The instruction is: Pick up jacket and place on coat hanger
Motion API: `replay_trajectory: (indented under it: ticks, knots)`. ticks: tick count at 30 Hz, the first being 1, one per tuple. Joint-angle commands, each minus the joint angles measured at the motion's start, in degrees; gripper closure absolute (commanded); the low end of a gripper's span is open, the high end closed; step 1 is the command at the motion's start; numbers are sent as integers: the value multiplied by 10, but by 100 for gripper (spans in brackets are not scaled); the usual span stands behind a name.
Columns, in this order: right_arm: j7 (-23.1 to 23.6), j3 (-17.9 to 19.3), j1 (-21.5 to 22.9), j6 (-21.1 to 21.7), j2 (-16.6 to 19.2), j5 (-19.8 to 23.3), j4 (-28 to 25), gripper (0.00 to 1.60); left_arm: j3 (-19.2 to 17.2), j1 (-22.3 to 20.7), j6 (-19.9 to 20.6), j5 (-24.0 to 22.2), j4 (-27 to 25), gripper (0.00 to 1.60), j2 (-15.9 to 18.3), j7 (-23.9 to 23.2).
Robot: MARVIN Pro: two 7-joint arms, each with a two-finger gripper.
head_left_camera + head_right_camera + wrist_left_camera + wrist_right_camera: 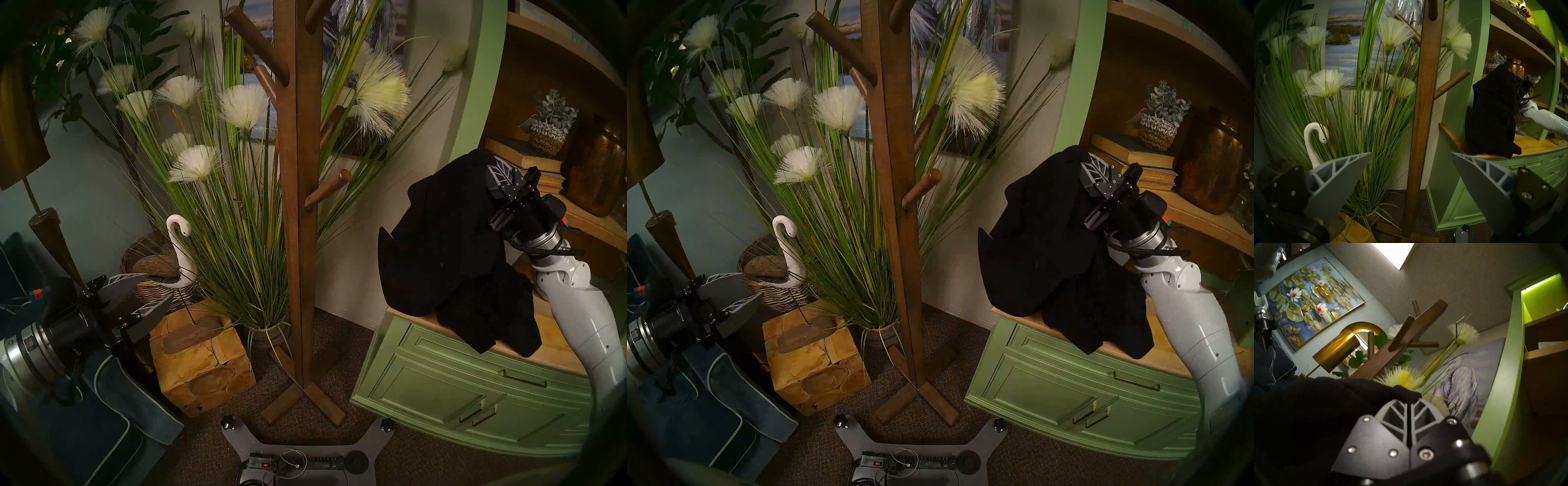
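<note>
The black jacket hangs from my right gripper, which is shut on a fold near its top. The jacket's lower part still rests on the wooden counter. From the right wrist, the jaws are closed tight on black cloth. The coat hanger, a tall brown post with angled pegs and an X foot, stands mid-view to the left of the jacket, apart from it. My left gripper is open and empty, low at the far left. In its wrist view, the left gripper faces the coat hanger and the jacket.
A green cabinet with a wooden counter and shelves of books and vases stands at the right. A tall grass plant with white tufts is behind the coat hanger. A wooden block and a white swan figure sit at the left. My base plate is at the foot.
</note>
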Motion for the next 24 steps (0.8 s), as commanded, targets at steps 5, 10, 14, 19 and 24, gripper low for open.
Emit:
replay_trajectory:
  ticks: [5,10,14,19,24]
  knots:
    - [44,-20,79,-4,-23,-16,-69,160,0,-2,1,-8,-8,0,0,-6]
    - [29,-47,111,-4,-40,-39,-81,160,0,-2,1,-8,-8,0,0,-6]
    - [3,-48,114,-4,-42,-56,-106,160,0,-2,1,-7,-8,0,0,-6]
    - [-15,-53,136,-2,-56,-84,-124,160,0,-2,1,-7,-8,0,1,-5]
    - [-36,-49,159,17,-71,-101,-127,160,0,-2,1,-7,-8,0,1,-5]
